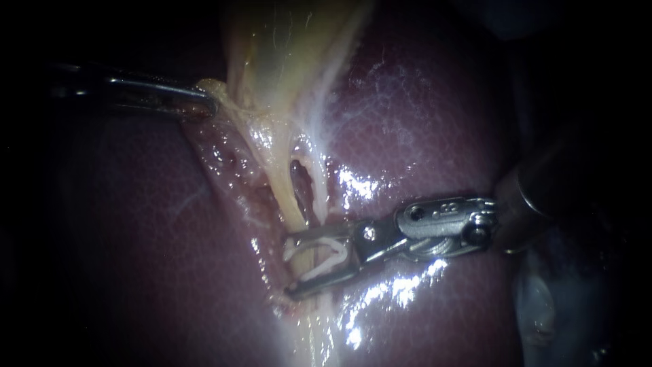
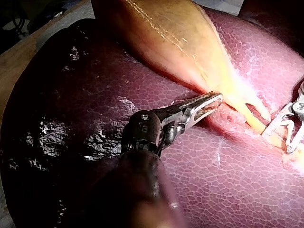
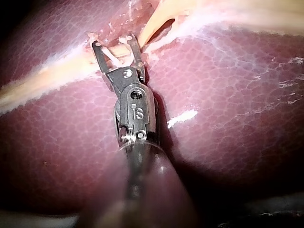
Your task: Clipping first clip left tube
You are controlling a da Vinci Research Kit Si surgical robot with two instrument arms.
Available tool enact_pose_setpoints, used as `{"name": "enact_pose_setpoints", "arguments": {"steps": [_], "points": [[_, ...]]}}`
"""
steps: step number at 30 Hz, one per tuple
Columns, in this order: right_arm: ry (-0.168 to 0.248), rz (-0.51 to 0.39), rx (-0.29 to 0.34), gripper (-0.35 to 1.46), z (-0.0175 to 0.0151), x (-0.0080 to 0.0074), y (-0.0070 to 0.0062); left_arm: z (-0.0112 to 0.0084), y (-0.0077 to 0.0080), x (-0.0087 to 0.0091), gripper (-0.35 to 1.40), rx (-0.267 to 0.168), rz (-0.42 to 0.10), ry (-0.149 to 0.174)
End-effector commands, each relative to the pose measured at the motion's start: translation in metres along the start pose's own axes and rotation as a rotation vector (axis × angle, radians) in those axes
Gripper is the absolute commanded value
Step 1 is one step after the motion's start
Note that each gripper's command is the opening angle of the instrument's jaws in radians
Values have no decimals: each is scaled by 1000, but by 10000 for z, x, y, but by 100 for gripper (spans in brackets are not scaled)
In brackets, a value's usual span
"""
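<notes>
Tube's feel: the left tube (image 1: 284, 194) is, by its look, soft, wet and nearly weightless. Expect it to slip under metal, flatten at a light squeeze and tear if you drag it sideways.
Tube's hold point: you should not pinch the strand itself. Take it only with the clip (image 1: 316, 275), set square across it on the bare stretch below the slit (image 1: 302, 182), clear of the liver (image 1: 421, 122).
Tube's look: it is a thin, pale-yellow, glossy strand that runs down from the gallbladder (image 1: 285, 47). The narrow slit parts it from a second strand (image 1: 323, 200) just beside it on the right.
Tube's place: it lies on the dark red liver and passes between the two halves of your right instrument's pincer, inside the mouth of the clip. Whether the second strand also enters there cannot be told.
Right side: the right instrument (image 1: 290, 267) has its pincer spread wide. An open white clip sits against both halves, astride the tube and not yet pressed flat.
Left side: the left instrument (image 1: 207, 107) has its pincer clenched on the gallbladder's lower edge, and its pull to the left appears to draw the tube straight.
Caution: a twist of the spread pincer would likely kink the strand or let the clip ride off it, so your squeeze should stay in line.
</notes>
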Motion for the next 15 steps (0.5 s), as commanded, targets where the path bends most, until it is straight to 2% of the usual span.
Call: {"name": "enact_pose_setpoints", "arguments": {"steps": [1, 6, 15], "points": [[-1, 0, 1, 45, 0, 1, -1, 0, 0, 0, -35, 0, 0, 0], [8, 4, 4, 47, -2, 10, -9, 0, 0, 0, -35, 0, 0, 0], [71, 28, 32, 49, -33, 51, -36, -1, 0, 0, -35, 0, 0, 0]]}}
